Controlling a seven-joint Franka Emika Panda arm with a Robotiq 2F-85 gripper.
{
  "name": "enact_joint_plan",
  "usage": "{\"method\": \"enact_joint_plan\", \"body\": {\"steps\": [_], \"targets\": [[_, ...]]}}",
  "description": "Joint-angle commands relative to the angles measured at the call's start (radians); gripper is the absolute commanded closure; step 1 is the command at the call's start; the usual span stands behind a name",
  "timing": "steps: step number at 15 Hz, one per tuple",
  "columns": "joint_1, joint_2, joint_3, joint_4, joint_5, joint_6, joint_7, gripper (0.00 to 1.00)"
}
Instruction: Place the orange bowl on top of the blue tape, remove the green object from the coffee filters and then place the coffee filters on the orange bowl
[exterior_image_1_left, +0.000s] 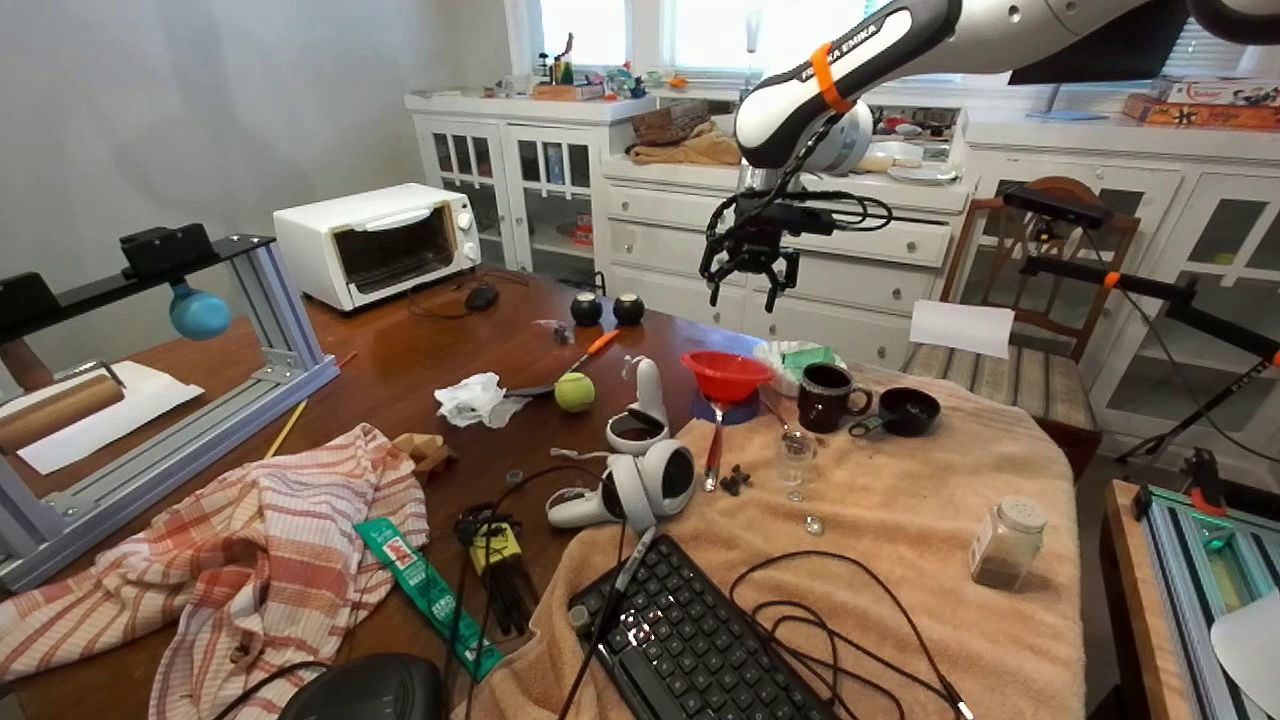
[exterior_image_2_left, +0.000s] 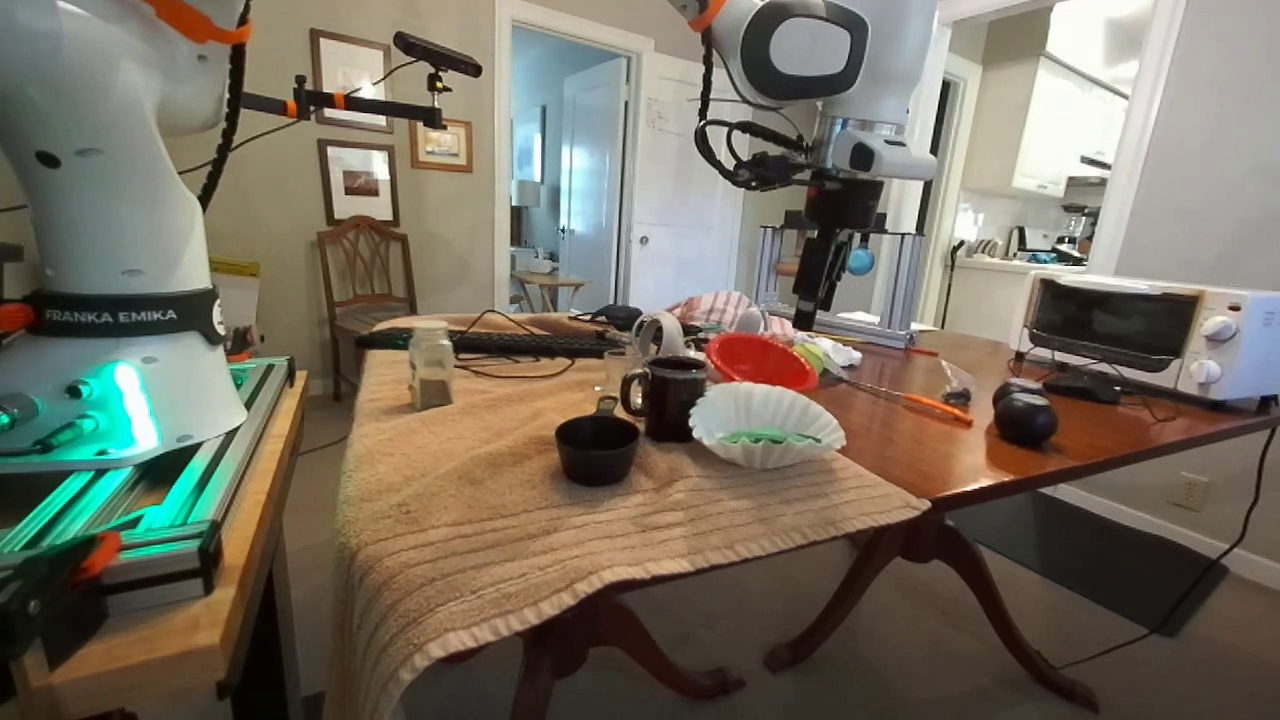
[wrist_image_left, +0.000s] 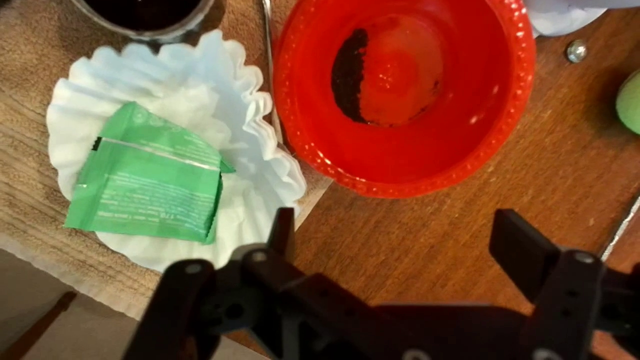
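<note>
The orange bowl (exterior_image_1_left: 725, 378) sits on the blue tape (exterior_image_1_left: 738, 411) at the towel's edge. It looks tilted in an exterior view (exterior_image_2_left: 762, 362); in the wrist view the bowl (wrist_image_left: 400, 150) hides the tape. The white coffee filters (wrist_image_left: 200, 100) lie beside the bowl, also seen in both exterior views (exterior_image_1_left: 772, 352) (exterior_image_2_left: 740, 410). The green object, a flat packet (wrist_image_left: 155, 185), lies inside the filters (exterior_image_2_left: 770, 437). My gripper (wrist_image_left: 394, 217) is open and empty, well above the table. In an exterior view the gripper (exterior_image_1_left: 742, 300) hangs above and behind the bowl.
A dark mug (exterior_image_1_left: 824, 400) and a black measuring cup (exterior_image_1_left: 910, 411) stand close to the filters. A red-handled spoon (exterior_image_1_left: 713, 455), a small glass (exterior_image_1_left: 796, 460), a tennis ball (exterior_image_1_left: 575, 392) and a white controller (exterior_image_1_left: 640, 425) lie around the bowl. Two black round pots (exterior_image_2_left: 1026, 418) stand farther off.
</note>
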Motion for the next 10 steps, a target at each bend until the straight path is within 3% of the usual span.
{"method": "enact_joint_plan", "body": {"steps": [1,7,10], "targets": [[-0.014,0.035,-0.019,0.048,0.044,-0.046,0.012,0.00],[-0.092,0.135,-0.039,0.160,0.121,-0.234,0.035,0.00],[-0.127,0.187,-0.038,0.214,0.161,-0.273,0.035,0.00]]}}
